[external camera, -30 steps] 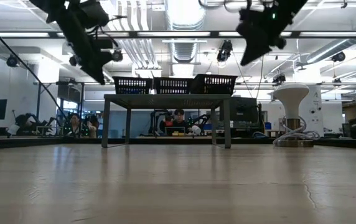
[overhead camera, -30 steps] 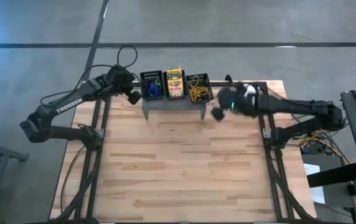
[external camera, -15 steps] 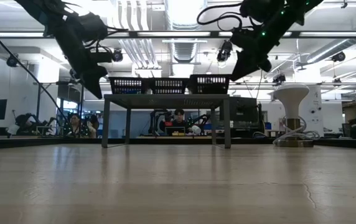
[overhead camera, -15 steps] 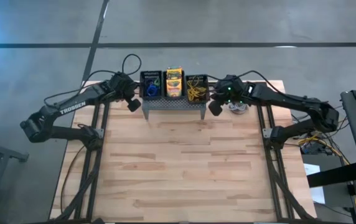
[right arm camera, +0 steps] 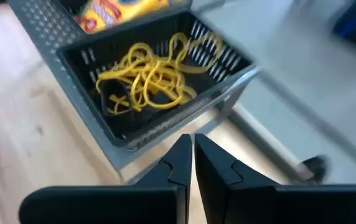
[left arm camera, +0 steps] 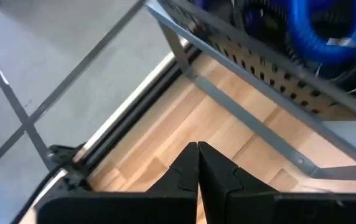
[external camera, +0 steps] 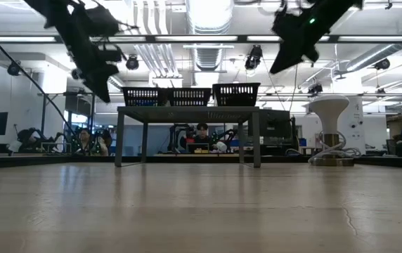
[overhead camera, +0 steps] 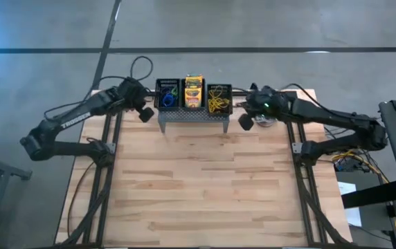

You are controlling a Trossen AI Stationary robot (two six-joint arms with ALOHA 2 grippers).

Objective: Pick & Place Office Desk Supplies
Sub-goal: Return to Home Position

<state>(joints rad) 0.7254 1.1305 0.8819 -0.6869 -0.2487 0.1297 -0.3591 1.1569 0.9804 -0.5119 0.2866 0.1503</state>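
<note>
Counted three black mesh bins in a row on the grey stand (overhead camera: 192, 115) at the far edge of the table (overhead camera: 198, 187): left bin (external camera: 147, 96), middle bin (external camera: 190, 97), right bin (external camera: 236, 93); could not tell whether touching or just apart; made out a blue loop (left arm camera: 318, 31) in the left bin, with other colours beside it too small to name; found the yellow-and-green crayon boxes (overhead camera: 194, 90) standing in the middle bin; found a tangle of yellow loops (right arm camera: 147, 84) lying in the right bin. Searched the wooden top in the high view and spotted no loose box or loop anywhere on it; judged the sorting itself finished, as far as could be seen. Placed the left gripper (left arm camera: 197, 146) in the air just beside the stand's left end, fingers pressed together, holding nothing; placed the right gripper (right arm camera: 192, 138) in the air just off the stand's right end, near the right bin, fingers likewise closed and empty. Reckoned the only thing left to be drawing both arms away from the stand to their rest; noted neither arm folded back yet; feared a brush against the end bins as the one way to spoil the row.
</note>
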